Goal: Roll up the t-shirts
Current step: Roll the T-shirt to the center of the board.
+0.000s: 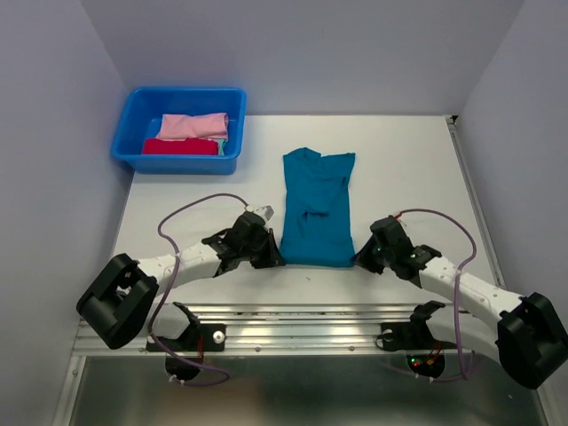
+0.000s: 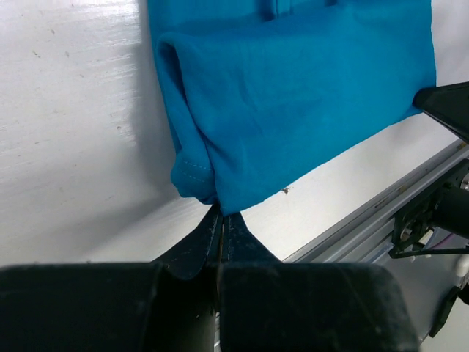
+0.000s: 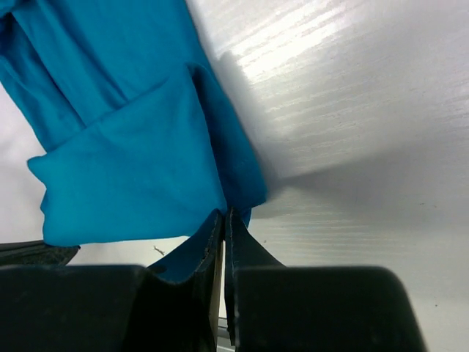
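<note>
A teal-blue t-shirt (image 1: 317,206) lies folded lengthwise into a narrow strip on the white table, collar end far, hem near. My left gripper (image 1: 273,258) is shut on the hem's near left corner (image 2: 212,194). My right gripper (image 1: 361,257) is shut on the hem's near right corner (image 3: 236,203). In both wrist views the jaws are pressed together with cloth at their tips. Pink (image 1: 195,125) and red (image 1: 180,147) cloth bundles lie in the tub at the far left.
A rigid bright-blue plastic tub (image 1: 133,124) stands at the far left corner. The white table (image 1: 417,169) ends at a metal rail (image 1: 293,312) along the near edge. Grey walls close in the left, right and back.
</note>
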Controlling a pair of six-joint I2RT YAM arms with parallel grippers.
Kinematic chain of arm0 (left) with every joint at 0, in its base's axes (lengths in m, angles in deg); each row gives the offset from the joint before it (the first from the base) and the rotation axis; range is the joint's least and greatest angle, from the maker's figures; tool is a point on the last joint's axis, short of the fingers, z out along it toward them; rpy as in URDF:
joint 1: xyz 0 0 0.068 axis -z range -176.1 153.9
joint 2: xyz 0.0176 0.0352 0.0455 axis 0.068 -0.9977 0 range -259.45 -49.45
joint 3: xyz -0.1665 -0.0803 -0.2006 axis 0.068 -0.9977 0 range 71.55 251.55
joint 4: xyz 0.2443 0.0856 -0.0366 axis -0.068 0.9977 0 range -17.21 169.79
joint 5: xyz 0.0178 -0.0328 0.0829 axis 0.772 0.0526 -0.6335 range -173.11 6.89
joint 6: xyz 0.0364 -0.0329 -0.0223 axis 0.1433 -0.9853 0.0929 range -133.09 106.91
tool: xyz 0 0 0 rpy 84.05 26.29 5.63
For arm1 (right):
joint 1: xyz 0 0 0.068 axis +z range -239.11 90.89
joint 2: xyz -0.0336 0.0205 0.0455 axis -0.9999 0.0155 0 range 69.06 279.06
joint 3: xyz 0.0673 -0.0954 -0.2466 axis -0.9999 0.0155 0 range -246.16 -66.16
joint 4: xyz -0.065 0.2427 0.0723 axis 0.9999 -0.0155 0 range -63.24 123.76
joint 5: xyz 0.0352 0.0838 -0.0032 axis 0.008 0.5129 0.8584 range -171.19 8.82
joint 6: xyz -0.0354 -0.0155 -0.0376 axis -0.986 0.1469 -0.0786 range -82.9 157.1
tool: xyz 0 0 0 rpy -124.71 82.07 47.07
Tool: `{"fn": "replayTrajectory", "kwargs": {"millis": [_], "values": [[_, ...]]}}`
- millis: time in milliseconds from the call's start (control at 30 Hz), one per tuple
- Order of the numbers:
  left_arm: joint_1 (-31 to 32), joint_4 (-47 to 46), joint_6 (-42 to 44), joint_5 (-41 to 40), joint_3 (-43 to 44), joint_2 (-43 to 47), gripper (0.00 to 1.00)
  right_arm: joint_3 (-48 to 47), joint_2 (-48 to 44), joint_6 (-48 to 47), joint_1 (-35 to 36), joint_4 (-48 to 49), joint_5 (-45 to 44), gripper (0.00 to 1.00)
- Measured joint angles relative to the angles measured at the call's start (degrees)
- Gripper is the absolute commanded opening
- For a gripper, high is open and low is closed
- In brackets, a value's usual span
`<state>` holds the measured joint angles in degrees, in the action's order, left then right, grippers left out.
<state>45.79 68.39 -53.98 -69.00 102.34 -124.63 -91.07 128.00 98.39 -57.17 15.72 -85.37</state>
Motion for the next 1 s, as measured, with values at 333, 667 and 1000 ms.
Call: {"fn": "replayTrajectory", "kwargs": {"millis": [333,667,1000], "values": [[-1.11,2.14,1.01,0.55,1.99,0.20,0.00,-2.71,-0.09,0.00,0.00,-2.14,-1.95,0.04],[-4.20,7.54,3.43,3.80,8.07,-2.01,0.00,-6.54,1.16,-0.44,0.00,-3.19,-3.78,0.04],[-5.16,10.38,6.32,7.04,9.42,-4.46,0.64,-6.86,2.14,-1.95,0.00,-3.96,-3.43,0.52]]}}
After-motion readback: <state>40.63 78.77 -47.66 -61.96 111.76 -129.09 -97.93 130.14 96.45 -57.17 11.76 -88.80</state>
